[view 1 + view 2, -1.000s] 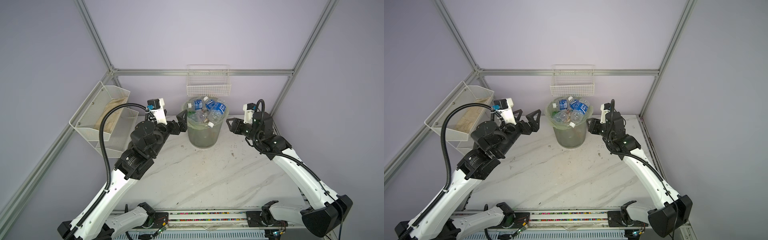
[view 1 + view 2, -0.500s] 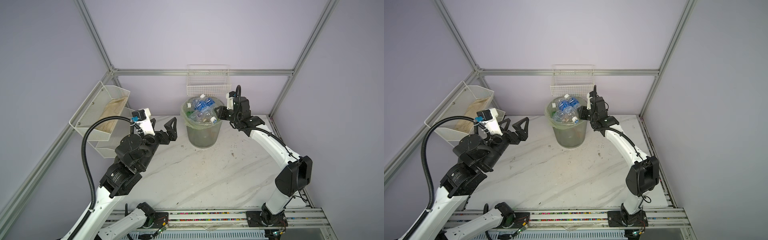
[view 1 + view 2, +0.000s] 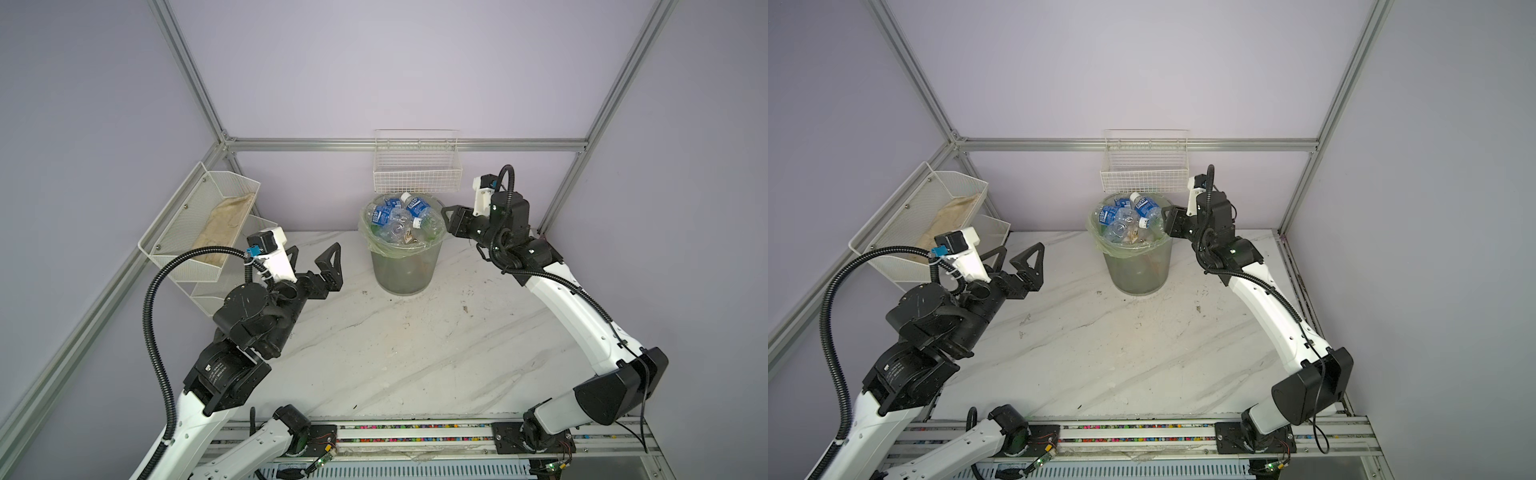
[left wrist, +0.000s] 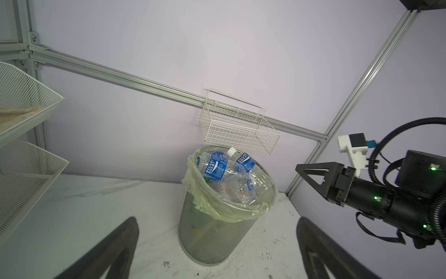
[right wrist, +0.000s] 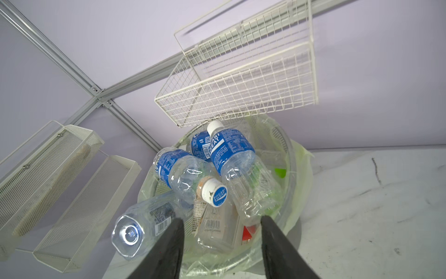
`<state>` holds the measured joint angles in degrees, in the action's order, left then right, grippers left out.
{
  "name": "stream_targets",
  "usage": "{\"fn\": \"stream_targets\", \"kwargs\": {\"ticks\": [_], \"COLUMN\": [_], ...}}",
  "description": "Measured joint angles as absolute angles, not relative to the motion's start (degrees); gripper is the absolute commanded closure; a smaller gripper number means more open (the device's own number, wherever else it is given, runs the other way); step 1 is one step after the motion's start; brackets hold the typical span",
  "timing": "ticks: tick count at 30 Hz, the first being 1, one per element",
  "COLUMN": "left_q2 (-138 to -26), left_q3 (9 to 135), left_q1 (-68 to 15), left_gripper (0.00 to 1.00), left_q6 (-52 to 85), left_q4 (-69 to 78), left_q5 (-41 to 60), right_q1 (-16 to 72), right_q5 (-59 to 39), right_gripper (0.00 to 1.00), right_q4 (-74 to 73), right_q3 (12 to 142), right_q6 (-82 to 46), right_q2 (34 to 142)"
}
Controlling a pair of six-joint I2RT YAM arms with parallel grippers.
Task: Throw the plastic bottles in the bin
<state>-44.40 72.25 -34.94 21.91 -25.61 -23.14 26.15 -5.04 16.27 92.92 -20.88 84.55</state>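
Note:
The bin (image 3: 405, 270) (image 3: 1138, 270) stands at the back of the table, lined with a pale green bag and heaped above its rim with plastic bottles (image 3: 415, 206) (image 3: 1144, 204), mostly clear with blue labels. No bottle lies on the table. My right gripper (image 3: 446, 214) (image 3: 1165, 214) hovers at the bin's right rim. In the right wrist view its jaws (image 5: 220, 222) stand apart with nothing between them, above the bottles (image 5: 231, 154). My left gripper (image 3: 313, 257) (image 3: 1017, 257) is wide open and empty, left of the bin (image 4: 207, 239).
A white wire wall basket (image 3: 417, 166) hangs just above and behind the bin. A white mesh two-tier shelf (image 3: 208, 224) holding a beige cloth stands at the left wall, close behind the left wrist. The marble table (image 3: 395, 353) shows only scuff marks.
The left arm has drawn back leftward from the bin, still open. The right gripper went up to the bin's rim, then eased back to the right, and its jaws have parted.

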Motion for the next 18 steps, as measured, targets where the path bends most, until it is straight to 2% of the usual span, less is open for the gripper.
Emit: {"fn": "stream_targets", "kwargs": {"ticks": [6, 11, 18], "left_q2": [-42.17, -39.29, -35.66], "left_q3": [71.18, 69.63, 65.34], "left_q1": [-34.94, -34.94, -34.94], "left_gripper": [0.00, 0.00, 0.00], "left_q6": [21.45, 20.95, 19.70], "left_q4": [-27.29, -27.90, -28.14], "left_q5": [-25.02, -27.33, -32.27], "right_q1": [26.15, 26.15, 26.15], "right_q5": [-2.81, -0.10, 6.98], "right_gripper": [0.24, 0.09, 0.05], "right_q4": [16.73, 17.08, 16.47], "right_q3": [89.84, 86.04, 78.89], "right_q6": [-20.10, -19.31, -16.64], "right_q2": [76.58, 69.63, 60.25]}}
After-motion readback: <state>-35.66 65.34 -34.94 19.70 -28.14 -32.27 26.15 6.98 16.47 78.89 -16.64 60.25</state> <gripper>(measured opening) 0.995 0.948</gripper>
